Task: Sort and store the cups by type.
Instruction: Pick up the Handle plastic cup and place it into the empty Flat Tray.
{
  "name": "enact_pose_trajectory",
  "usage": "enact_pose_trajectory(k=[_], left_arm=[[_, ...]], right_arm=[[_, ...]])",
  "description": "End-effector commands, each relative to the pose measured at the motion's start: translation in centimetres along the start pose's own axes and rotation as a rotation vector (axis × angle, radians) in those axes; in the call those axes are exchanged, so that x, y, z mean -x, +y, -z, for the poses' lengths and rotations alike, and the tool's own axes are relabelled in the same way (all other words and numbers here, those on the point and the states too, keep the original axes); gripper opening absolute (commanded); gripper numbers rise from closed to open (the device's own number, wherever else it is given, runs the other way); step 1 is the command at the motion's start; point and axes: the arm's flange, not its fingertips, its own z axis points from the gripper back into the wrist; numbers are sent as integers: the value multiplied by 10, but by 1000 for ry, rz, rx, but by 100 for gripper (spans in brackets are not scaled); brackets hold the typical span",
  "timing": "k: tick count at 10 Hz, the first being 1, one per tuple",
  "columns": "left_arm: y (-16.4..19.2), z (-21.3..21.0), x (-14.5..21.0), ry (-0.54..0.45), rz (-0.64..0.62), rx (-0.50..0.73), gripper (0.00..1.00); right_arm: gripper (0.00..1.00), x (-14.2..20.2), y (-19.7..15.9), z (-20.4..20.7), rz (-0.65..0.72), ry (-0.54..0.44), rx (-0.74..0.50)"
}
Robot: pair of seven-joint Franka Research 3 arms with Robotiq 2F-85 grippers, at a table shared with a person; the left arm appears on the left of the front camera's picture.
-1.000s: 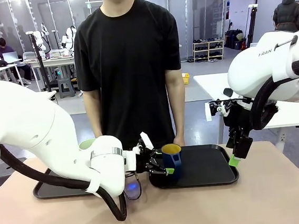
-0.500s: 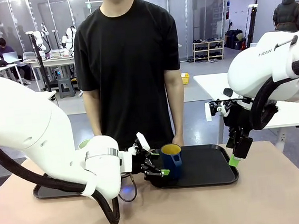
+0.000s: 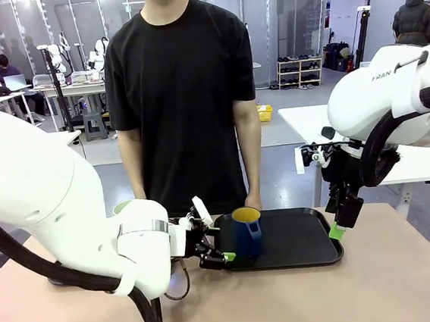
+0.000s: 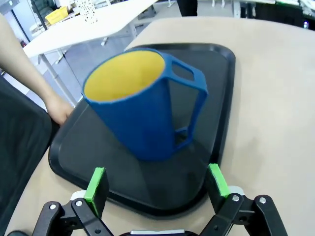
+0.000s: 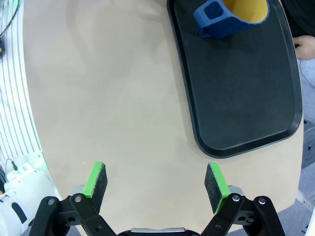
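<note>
1. Left gripper (image 4: pixel 156 191) stands wide and empty at the bottom of its wrist view, its green pads (image 4: pixel 96 184) just short of the near rim of the black tray (image 4: pixel 222 93), with the dark blue mug (image 4: pixel 147 105) apart from them.
2. That mug sits upright on the tray, centre frame in the front view (image 3: pixel 247 232), yellow inside showing, handle (image 4: pixel 189 98) to the picture's right in the wrist view.
3. Right gripper (image 5: pixel 155 181) hangs equally wide and empty over bare table (image 5: pixel 108 98), lower centre of its view, with the tray's corner above and to the right.
4. A pale mint-green rim (image 3: pixel 124 207) peeks behind the left arm, left of centre; probably the tumbler.
5. Judged step: the mug looks placed, so clear the left arm. Draw straight back along the fingers, level, jaws wide, so no pad clips the tray rim or handle.
6. A person's hand (image 4: pixel 59 109) rests at the tray's far edge; steer away from it.
</note>
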Motion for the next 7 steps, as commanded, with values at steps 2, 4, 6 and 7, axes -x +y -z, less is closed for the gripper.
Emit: enact_pose_trajectory(k=[2, 4, 6, 7], left_arm=[[-47, -43, 4, 88, 48, -41, 100], [-57, -71, -1, 100, 33, 5, 100], [-40, -41, -2, 96, 2, 6, 100], [-40, -41, -2, 96, 2, 6, 100]], right_arm=[[100, 1, 3, 2, 14, -4, 13], [100, 1, 3, 2, 14, -4, 13], [100, 1, 3, 2, 14, -4, 13], [100, 1, 3, 2, 14, -4, 13]])
